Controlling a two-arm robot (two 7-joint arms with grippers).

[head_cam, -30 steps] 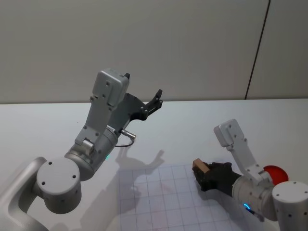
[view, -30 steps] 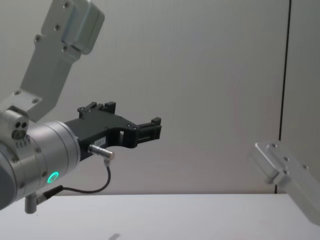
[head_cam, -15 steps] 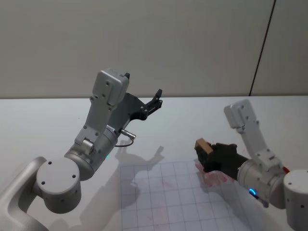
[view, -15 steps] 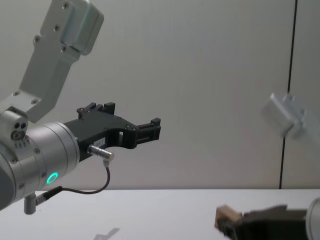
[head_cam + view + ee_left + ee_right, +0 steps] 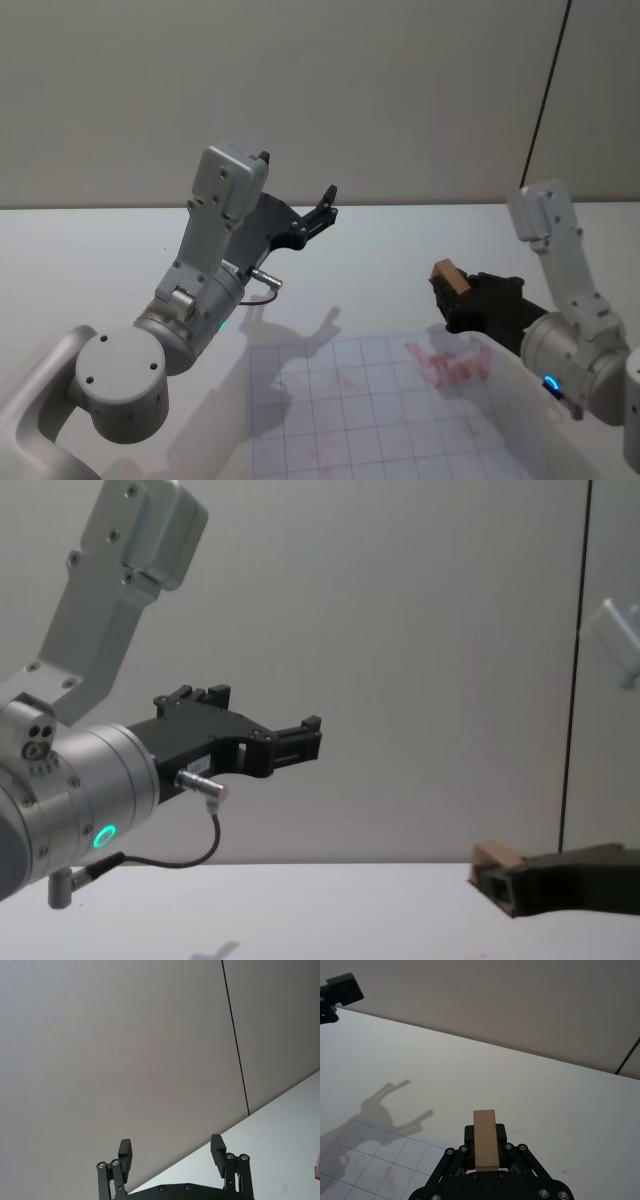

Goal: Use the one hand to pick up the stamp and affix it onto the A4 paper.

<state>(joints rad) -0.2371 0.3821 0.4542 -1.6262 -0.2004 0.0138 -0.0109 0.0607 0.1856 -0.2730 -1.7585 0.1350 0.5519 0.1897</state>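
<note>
Since a second ago the stamp [image 5: 447, 273] has been lifted off the A4 paper [image 5: 380, 420] and carried up and toward the robot's right; a red smudged print [image 5: 447, 362] is now seen on the sheet where it was pressed.

Left gripper [image 5: 322, 208] is parked high over the table [image 5: 80, 250], jaws spread, nothing between them; no change across the frames.

Right gripper [image 5: 462, 296] is held above the paper's far right corner, pinching the stamp, a pale wooden block. In the right wrist view the stamp [image 5: 485, 1138] is seen standing upright between the black fingers [image 5: 449, 1161].

Risks, as judged:
- Print is already blurred; a second press close by would likely overlap it, and any sideways drag at contact would smear wet ink.
- Block is gripped low on its length, so tilt on touchdown could give a partial impression.
- Paper is not seen to be fixed down; it could be lifted or shifted by a sticky stamp face.

Room: plenty of bare sheet is left toward the robot and to its left. Left arm's shadow [image 5: 300, 335] falls on the sheet's far left corner, but the arm itself is well apart. Right edge of the paper is close under the right wrist.
</note>
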